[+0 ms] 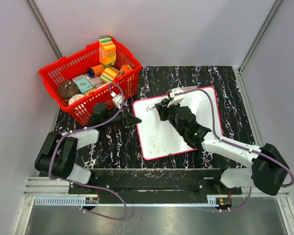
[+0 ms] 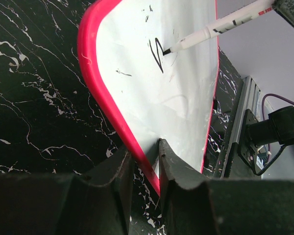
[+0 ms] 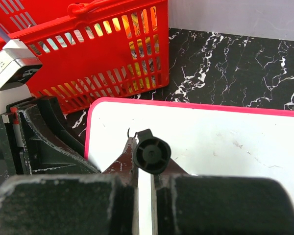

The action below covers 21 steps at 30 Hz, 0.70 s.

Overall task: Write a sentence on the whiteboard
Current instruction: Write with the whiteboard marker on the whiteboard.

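Observation:
The whiteboard [image 1: 161, 139], white with a red-pink frame, is held up at a tilt above the black marble tabletop [image 1: 225, 83]. My left gripper [image 1: 135, 120] is at its left edge. In the left wrist view that gripper [image 2: 143, 147] is shut on the whiteboard's frame [image 2: 90, 73], one finger over the white face and one outside it. My right gripper [image 1: 162, 108] hovers over the board's upper left part, shut on a white marker [image 2: 220, 24]. The marker's black tip touches the board beside a short black stroke [image 2: 157, 55]. In the right wrist view the marker's black end cap [image 3: 152, 153] sits between the fingers of the right gripper [image 3: 148, 162].
A red basket [image 1: 88, 78] full of groceries stands at the back left, close to the board's corner, and also shows in the right wrist view as the basket [image 3: 103, 54]. Grey walls enclose the table on three sides. A metal rail [image 1: 152, 196] runs along the near edge.

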Each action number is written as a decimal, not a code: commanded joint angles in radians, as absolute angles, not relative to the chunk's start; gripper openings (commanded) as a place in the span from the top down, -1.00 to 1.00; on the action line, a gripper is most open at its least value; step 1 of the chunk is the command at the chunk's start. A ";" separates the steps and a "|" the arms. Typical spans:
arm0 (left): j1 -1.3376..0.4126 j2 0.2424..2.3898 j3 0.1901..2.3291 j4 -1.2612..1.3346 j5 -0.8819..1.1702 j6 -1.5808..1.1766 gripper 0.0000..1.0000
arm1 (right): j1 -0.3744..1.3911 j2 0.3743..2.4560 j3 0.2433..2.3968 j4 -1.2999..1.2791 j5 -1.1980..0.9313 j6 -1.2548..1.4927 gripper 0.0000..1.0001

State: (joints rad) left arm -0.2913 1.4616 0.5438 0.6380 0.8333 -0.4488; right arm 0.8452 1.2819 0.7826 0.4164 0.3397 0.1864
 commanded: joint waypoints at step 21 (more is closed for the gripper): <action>-0.322 1.474 0.569 0.644 0.836 -0.348 1.00 | 0.847 1.284 0.813 0.357 0.440 0.170 1.00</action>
